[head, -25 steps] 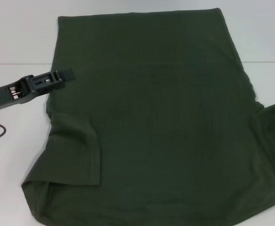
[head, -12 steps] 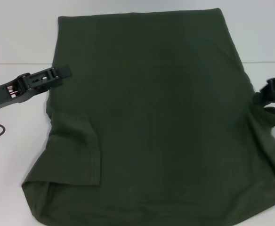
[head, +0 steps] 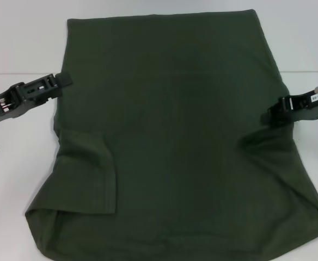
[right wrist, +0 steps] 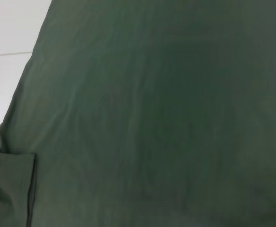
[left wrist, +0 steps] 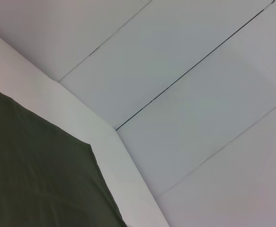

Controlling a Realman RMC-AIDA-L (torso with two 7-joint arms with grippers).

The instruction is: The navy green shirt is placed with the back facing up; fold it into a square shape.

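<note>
Right gripper (head: 273, 113), at 3 o'clock, appears clenched on the navy green shirt's (head: 175, 136) sleeve fold; we cannot confirm. Left gripper (head: 63, 80), state unclear, sits at 9 o'clock. We should release the sleeve now, flat.

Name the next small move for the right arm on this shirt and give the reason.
Probably open the right tool now over the navy green shirt, laying that sleeve flat on the back. The left sleeve is already folded in, and cloth bunches under the right tool at the shirt's right edge. The left tool sits at the left edge, apparently clear.
</note>
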